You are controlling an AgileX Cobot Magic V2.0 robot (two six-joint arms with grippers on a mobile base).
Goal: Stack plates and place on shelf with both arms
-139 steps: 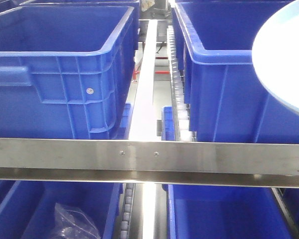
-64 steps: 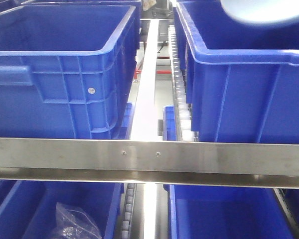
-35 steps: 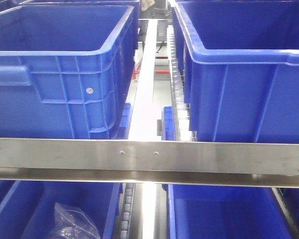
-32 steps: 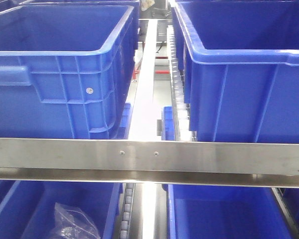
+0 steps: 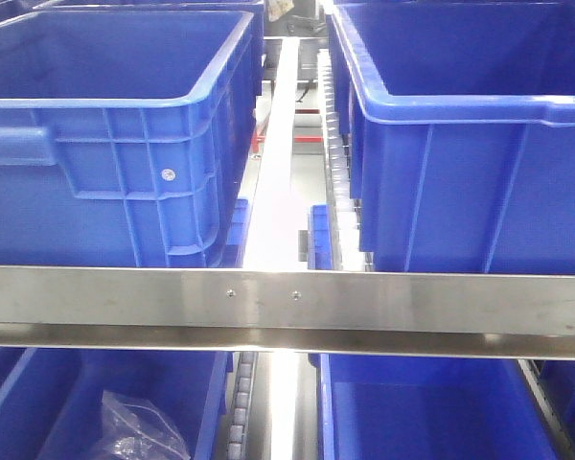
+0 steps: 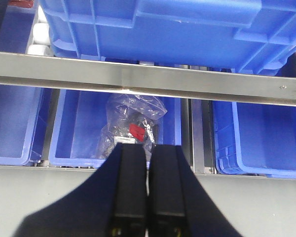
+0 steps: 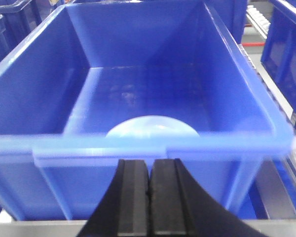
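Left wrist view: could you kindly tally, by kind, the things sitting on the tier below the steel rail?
Blue crates: 3
Plastic bag: 1
Total: 4

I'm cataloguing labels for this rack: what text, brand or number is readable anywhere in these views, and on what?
None can be read.
Plastic bag in the lower crate: a red patch and a pale label, too small and blurred.
Upper crates, shelf rail, plate: no markings visible.
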